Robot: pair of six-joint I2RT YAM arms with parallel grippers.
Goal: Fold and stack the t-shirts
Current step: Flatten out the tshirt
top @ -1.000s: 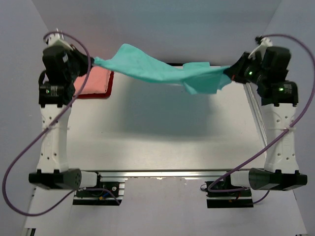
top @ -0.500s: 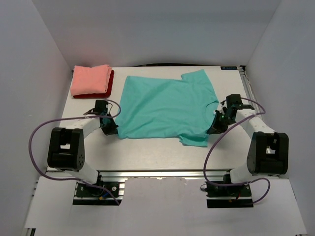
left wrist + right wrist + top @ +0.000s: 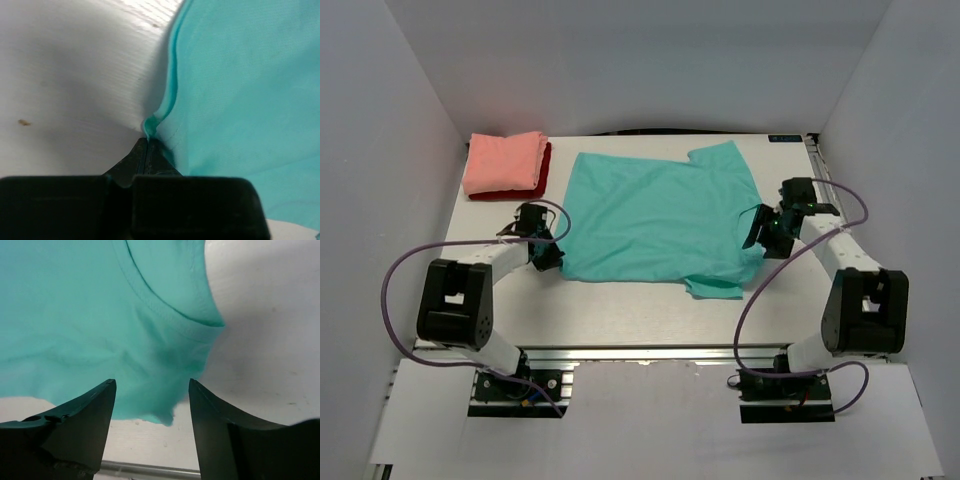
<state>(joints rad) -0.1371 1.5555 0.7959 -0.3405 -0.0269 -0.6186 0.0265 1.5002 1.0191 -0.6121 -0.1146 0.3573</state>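
The teal-turquoise t-shirt (image 3: 655,215) lies spread flat on the white table (image 3: 620,310), its collar toward the right. At the shirt's near left corner my left gripper (image 3: 551,257) is low and shut, and the left wrist view shows a small fold of the teal hem (image 3: 149,125) pinched at its tips (image 3: 147,142). My right gripper (image 3: 758,228) stands open just over the collar edge. In the right wrist view teal cloth (image 3: 100,315) lies below its spread fingers (image 3: 151,385), with nothing between them.
A folded salmon-pink t-shirt (image 3: 503,160) rests on a folded dark red one (image 3: 512,191) at the back left corner. White walls close in the table on three sides. A metal rail (image 3: 650,352) runs along the near edge.
A second ago both arms held the teal shirt stretched in the air. It now lies flat on the table; the right gripper has opened and let go, while the left stays shut on the hem.
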